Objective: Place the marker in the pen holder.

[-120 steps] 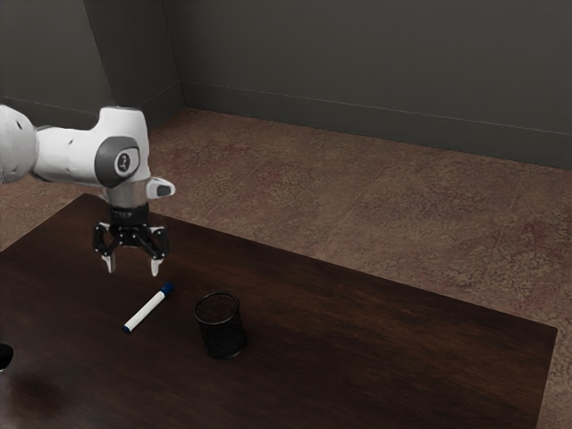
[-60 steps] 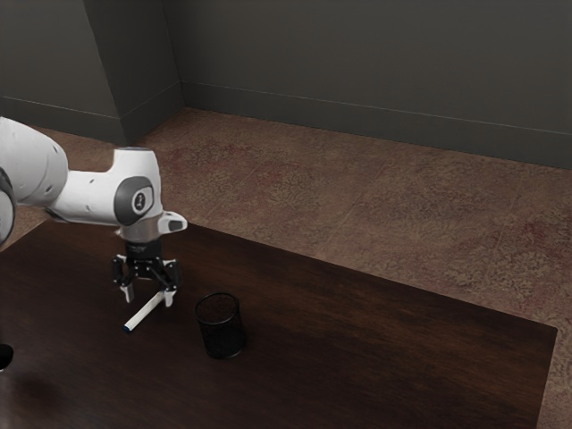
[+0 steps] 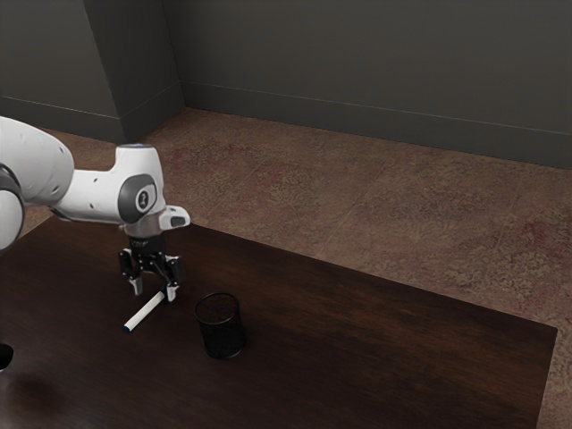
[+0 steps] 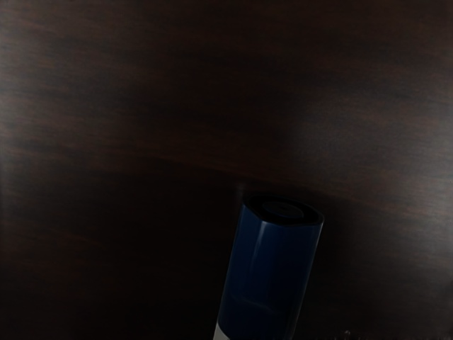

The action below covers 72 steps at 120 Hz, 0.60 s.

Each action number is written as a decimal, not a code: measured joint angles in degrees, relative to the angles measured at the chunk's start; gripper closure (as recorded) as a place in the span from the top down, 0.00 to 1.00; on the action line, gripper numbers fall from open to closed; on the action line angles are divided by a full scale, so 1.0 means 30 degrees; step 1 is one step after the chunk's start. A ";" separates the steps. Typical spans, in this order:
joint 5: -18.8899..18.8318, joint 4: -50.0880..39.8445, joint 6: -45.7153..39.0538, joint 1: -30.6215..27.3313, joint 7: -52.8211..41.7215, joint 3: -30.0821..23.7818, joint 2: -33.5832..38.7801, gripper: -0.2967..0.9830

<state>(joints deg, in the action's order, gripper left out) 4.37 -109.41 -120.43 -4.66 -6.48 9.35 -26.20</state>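
My gripper (image 3: 155,291) is low over the table at the marker's far end, its two fingers apart and open. The white marker (image 3: 145,313) lies on the table, and its capped end is hidden behind the finger on the exterior view's right. In the wrist view the marker's blue cap (image 4: 269,273) is large and close under the hand, with a bit of white barrel below it. The black mesh pen holder (image 3: 221,329) stands upright beside the marker, toward the exterior view's right, apart from both marker and gripper.
The dark wooden table (image 3: 357,331) extends past the pen holder toward the exterior view's right. A small dark round object (image 3: 5,357) sits at the exterior view's left edge. Carpeted floor and grey walls lie beyond the table.
My hand has come down from above the table to the marker's capped end, lately shifting slightly toward the exterior view's right. The fingers stand somewhat closer together. Marker and pen holder have not moved.
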 joint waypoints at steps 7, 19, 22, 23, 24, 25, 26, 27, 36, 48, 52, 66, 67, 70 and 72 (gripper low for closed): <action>0.0085 -0.0002 -0.0017 0.0000 -0.0193 0.0011 0.0051 0.63; 0.0146 -0.0008 -0.0026 0.0003 -0.0497 0.0015 0.0072 0.47; 0.0155 -0.0009 -0.0025 0.0009 -0.0567 0.0016 0.0074 0.44; 0.0157 -0.0009 -0.0025 0.0009 -0.0591 0.0016 0.0074 0.43; 0.0160 -0.0009 -0.0025 0.0007 -0.0614 0.0016 0.0074 0.42; 0.0160 -0.0009 -0.0025 0.0006 -0.0637 0.0016 0.0075 0.41; 0.0161 -0.0009 -0.0025 0.0005 -0.0659 0.0016 0.0075 0.39; 0.0161 -0.0009 -0.0025 0.0005 -0.0682 0.0016 0.0075 0.38; 0.0162 -0.0009 -0.0024 0.0009 -0.0869 0.0016 0.0076 0.30; 0.0138 -0.0010 -0.0033 0.0004 -0.1063 0.0015 0.0053 0.23; 0.0112 -0.0010 -0.0040 0.0003 -0.1116 0.0016 0.0050 0.22; -0.0021 -0.0026 -0.0085 0.0005 -0.1226 0.0016 0.0023 0.18; -0.0032 -0.0028 -0.0089 0.0005 -0.1229 0.0016 0.0023 0.18; -0.0061 -0.0032 -0.0104 0.0004 -0.1240 0.0016 0.0022 0.18; -0.0075 -0.0033 -0.0114 0.0004 -0.1247 0.0016 0.0014 0.17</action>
<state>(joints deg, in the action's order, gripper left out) 4.15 -109.51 -120.77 -4.64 -10.22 9.40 -26.15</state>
